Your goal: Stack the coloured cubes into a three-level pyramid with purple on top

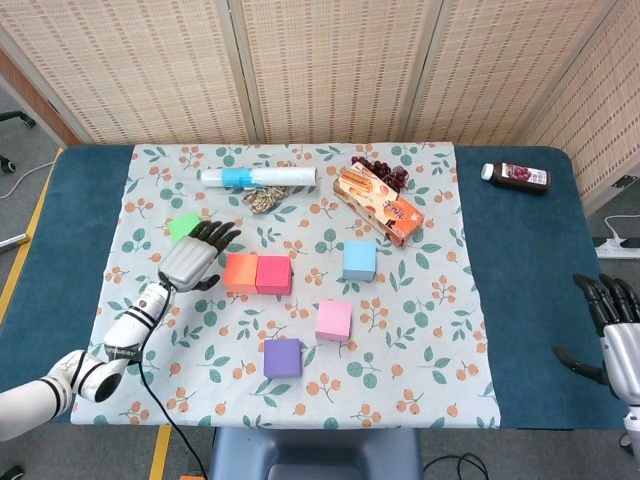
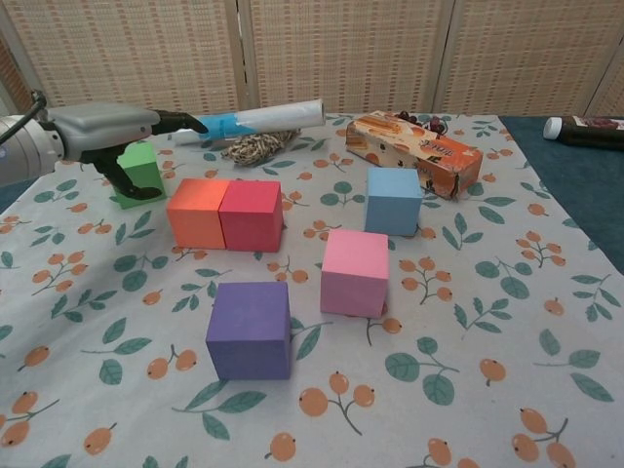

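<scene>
The bottom row is being built. The orange cube (image 1: 240, 273) and red cube (image 1: 273, 273) sit touching side by side on the flowered cloth (image 1: 430, 350), and the left hand (image 1: 190, 262) hovers just left of them, over the green cube (image 2: 142, 168), fingers (image 1: 218, 234) spread and holding nothing. The green cube looks like the next piece: the hand would need to lower around it, grip it, and set it flush against the pair to finish the base. The blue cube (image 1: 359, 259), pink cube (image 1: 334, 320) and purple cube (image 1: 283, 357) wait apart nearer the middle, purple closest to the robot. The right hand (image 1: 612, 335) rests idle at the tabletop's right edge, fingers loosely apart, empty.
</scene>
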Motion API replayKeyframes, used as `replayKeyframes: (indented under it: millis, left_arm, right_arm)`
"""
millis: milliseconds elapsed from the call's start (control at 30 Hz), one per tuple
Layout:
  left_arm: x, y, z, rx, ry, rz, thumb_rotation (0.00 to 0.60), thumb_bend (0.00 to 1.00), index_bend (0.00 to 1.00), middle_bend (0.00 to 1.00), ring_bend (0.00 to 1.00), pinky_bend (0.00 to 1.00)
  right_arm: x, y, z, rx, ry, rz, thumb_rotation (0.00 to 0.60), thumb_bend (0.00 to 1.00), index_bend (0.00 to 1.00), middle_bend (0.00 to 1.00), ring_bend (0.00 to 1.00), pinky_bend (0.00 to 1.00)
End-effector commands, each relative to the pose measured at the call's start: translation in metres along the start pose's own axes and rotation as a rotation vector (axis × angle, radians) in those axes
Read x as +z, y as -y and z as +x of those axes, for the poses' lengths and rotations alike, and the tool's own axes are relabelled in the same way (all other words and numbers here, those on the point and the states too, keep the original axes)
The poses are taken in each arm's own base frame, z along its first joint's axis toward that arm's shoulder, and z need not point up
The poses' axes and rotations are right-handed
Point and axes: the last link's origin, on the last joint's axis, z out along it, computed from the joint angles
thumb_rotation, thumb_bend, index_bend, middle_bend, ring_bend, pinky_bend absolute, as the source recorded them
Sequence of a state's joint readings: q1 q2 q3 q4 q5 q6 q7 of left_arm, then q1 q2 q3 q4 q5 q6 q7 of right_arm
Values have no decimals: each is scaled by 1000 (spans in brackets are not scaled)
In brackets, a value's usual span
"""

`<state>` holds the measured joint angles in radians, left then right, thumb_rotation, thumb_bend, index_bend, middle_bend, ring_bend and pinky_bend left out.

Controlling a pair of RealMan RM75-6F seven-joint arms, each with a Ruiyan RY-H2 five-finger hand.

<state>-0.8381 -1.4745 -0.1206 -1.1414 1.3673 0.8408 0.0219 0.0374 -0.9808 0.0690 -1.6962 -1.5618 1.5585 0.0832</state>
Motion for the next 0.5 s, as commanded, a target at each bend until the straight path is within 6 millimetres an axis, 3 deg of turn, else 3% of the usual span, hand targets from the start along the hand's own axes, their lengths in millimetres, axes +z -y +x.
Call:
replayKeyframes:
  millis: [33, 500]
  left_arm:
    - [18, -3, -6, 14, 23, 14, 600, 349, 27, 0, 0, 73]
    - [33, -5, -14, 33, 30, 23, 600, 348, 19, 0, 0, 64]
  right_arm:
    - [1, 1, 0, -3, 2, 0, 600, 62, 0, 88, 0, 58]
    - [-1, 0, 1, -8, -2, -20, 600, 62, 0, 88, 0, 58]
